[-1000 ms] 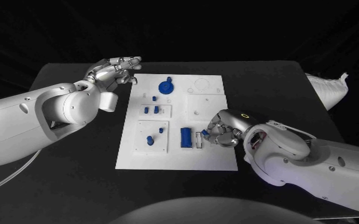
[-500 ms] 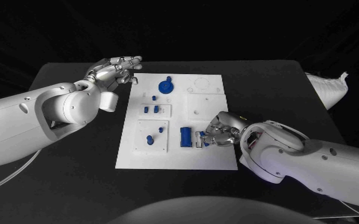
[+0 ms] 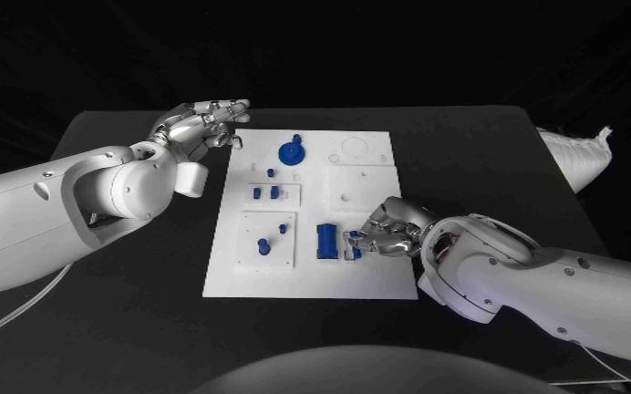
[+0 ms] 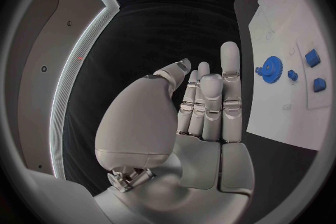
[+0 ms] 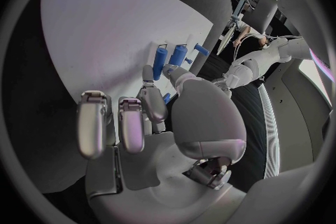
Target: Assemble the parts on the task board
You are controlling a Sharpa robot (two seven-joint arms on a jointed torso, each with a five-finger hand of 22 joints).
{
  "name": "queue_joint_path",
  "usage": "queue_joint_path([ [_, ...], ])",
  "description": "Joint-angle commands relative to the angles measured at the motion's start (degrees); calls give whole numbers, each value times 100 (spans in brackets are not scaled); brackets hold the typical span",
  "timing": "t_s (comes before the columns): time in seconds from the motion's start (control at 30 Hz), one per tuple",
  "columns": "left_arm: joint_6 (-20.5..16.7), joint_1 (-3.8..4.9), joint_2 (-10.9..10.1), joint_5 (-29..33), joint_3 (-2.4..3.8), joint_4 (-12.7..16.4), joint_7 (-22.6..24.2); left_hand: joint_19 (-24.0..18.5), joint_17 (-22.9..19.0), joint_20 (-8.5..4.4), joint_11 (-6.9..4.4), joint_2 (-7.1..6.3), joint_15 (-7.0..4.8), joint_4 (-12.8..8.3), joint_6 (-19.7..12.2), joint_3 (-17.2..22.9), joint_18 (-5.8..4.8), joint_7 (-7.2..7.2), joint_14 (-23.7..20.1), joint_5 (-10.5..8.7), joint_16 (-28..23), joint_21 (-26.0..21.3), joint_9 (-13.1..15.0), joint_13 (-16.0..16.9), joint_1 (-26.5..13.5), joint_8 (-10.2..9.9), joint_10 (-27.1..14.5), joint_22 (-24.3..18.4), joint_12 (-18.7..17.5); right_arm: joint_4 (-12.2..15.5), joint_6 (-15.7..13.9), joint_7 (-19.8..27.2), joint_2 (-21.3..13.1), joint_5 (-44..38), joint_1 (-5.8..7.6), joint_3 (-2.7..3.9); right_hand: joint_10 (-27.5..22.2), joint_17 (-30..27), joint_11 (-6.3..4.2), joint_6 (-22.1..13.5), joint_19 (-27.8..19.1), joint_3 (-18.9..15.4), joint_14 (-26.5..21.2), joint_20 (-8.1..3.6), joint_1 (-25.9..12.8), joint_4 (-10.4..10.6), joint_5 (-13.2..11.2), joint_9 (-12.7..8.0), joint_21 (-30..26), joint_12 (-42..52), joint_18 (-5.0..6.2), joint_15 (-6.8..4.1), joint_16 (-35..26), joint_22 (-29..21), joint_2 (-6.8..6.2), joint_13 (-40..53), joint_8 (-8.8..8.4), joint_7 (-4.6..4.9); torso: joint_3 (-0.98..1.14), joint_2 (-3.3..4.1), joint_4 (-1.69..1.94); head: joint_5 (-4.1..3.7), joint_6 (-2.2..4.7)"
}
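Two hands: right hand pinches blue part on task board; left hand empty, fingers straight, off board.

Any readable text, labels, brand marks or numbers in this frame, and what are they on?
None can be read.
Task board: faint outlines, no legible lettering.
Blue parts, such as the gear: unmarked.
Left hand and right hand: no visible markings.
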Motion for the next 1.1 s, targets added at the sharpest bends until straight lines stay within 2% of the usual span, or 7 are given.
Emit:
queue_joint_path([
  [0.03,121,3,13,-30,3,10,16,-6,-23,24,2,31,2,-18,-25,19,61,-20,-49,13,-25,-32,3,9,19,46,-66,-8,50,6,-23,-24,16,158,-2,1,43,1242,-9,17,172,-46,552,-34,-54,7,31,-2,27,29,-57,-39,34,208,-3,8,9,12,-1,2,4,-7,-10],
  [0.67,126,3,9,-33,3,16,7,-6,-23,24,2,31,2,-18,-25,19,61,-20,-49,13,-25,-32,3,9,19,46,-66,-8,50,-118,317,-44,85,156,0,1,29,1219,-1,26,159,-232,547,-35,-235,114,-4,1,8,-17,-51,-34,17,184,-24,-5,-5,20,-8,0,10,14,-45],
  [0.73,126,3,9,-33,3,16,6,-6,-23,24,2,31,2,-18,-25,19,61,-20,-49,13,-25,-32,3,9,19,46,-66,-8,50,-128,298,-45,89,131,1,1,24,1213,5,31,155,-353,545,-31,-331,175,-195,3,1,-29,-50,-27,12,176,-43,-6,-10,24,-8,-2,8,16,-46],
  [0.8,125,3,9,-33,3,16,5,-6,-23,24,2,31,2,-18,-25,19,61,-20,-49,13,-25,-32,3,9,19,46,-66,-8,50,-134,280,-44,94,102,2,1,16,1202,8,30,146,-518,542,-25,-438,258,-568,4,-15,-50,-45,-23,4,156,-61,-11,-19,25,-8,0,10,15,-47],
  [0.87,126,3,8,-34,3,17,5,-6,-23,24,2,31,2,-18,-25,19,61,-20,-49,13,-25,-32,3,9,19,46,-66,-8,50,-138,265,-42,99,83,2,1,10,1196,7,25,142,-682,541,-25,-497,328,-775,6,-22,-62,-42,-22,-1,149,-64,-9,-29,22,-5,2,10,12,-45],
  [0.97,126,3,8,-34,3,16,2,-6,-23,24,2,31,2,-18,-25,19,61,-20,-49,13,-25,-32,3,9,19,46,-66,-8,50,-140,263,-40,104,64,3,1,8,1194,7,26,139,-864,541,-25,-511,394,-911,12,-28,-65,-41,-28,-3,145,-44,1,-37,19,-4,2,9,14,-49],
  [1.1,126,3,8,-34,3,15,0,-6,-23,24,2,31,2,-18,-25,19,61,-20,-49,13,-25,-32,3,9,19,46,-66,-8,50,-134,283,-36,109,51,4,1,33,1211,-4,58,148,-965,544,-30,-469,436,-925,24,-13,6,-46,-32,9,169,40,55,-23,6,-6,0,8,7,-47],
])
